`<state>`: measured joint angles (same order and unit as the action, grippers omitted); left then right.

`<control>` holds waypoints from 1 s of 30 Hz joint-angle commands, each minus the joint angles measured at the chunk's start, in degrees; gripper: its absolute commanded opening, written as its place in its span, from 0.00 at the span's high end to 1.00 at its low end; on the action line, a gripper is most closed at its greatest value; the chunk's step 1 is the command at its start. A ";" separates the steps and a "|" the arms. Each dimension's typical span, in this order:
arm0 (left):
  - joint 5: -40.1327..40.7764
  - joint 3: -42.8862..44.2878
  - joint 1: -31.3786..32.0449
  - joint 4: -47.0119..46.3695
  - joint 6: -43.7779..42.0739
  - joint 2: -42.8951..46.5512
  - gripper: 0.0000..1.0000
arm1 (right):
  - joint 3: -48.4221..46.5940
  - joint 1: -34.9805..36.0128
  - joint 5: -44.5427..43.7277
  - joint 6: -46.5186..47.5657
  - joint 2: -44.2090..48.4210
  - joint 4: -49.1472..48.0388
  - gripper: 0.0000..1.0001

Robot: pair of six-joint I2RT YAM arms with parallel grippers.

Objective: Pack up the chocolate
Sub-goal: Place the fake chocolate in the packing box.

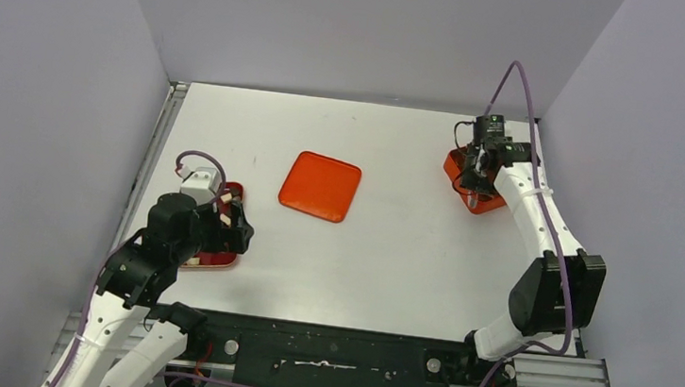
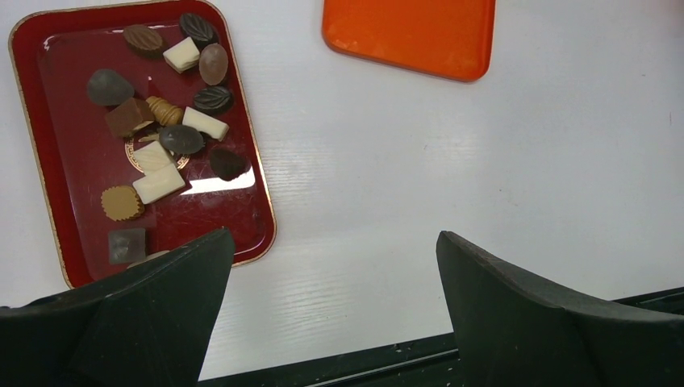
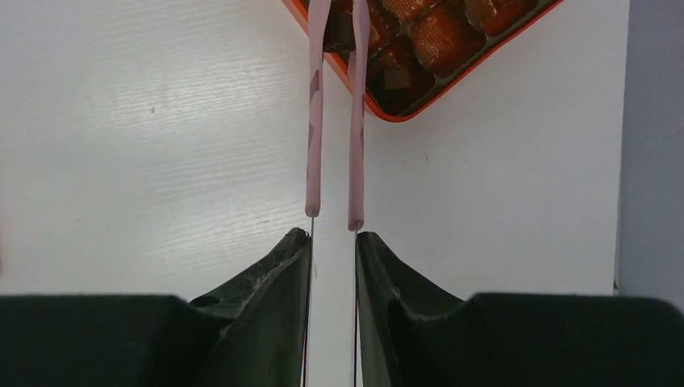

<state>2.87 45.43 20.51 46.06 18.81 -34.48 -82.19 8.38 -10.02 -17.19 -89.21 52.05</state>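
View of the counter [image 1: 390, 255] from the near side. At the left, a dark red tray [image 2: 72, 161] carries the loose chocolate [image 2: 159, 183]: brown, tan and cream pieces lying in a cluster, several touching. The left gripper [image 2: 332, 240] hangs over the tray's near corner with its fingers spread wide and nothing between them. An orange lid [image 1: 320, 186] lies flat mid-counter, apart from both arms. At the far right, close to the side wall, sits an orange box [image 3: 476, 60] with moulded pockets, some already holding pieces. The right gripper [image 3: 332, 235] has its fingers pressed nearly together, pinching a pair of pink tongs [image 3: 315, 121] whose tips reach over the box's near corner. A dark shape shows between the tong arms, but whether it is a gripped piece cannot be told.

Likely faults from here: a piece so small may slip from the smooth tongs, or land across a divider rather than in a pocket. Tips lowered too far could catch the rim and shove the light box. A descending left arm could clip the tray's edge and scatter the cluster.
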 commanded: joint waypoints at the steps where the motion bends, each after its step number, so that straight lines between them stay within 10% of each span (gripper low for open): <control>1: -0.36 0.12 -0.28 -4.09 -1.06 1.19 0.03 | -0.12 -2.13 -1.66 -0.45 -1.00 -4.78 0.75; 30: 0.91 0.36 -0.27 -3.14 -1.02 1.92 0.03 | -4.12 -5.61 2.18 -0.03 0.01 -0.50 0.65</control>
<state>3.16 45.25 20.51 46.02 18.57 -33.01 -82.08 1.98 -5.63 -17.65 -92.97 50.74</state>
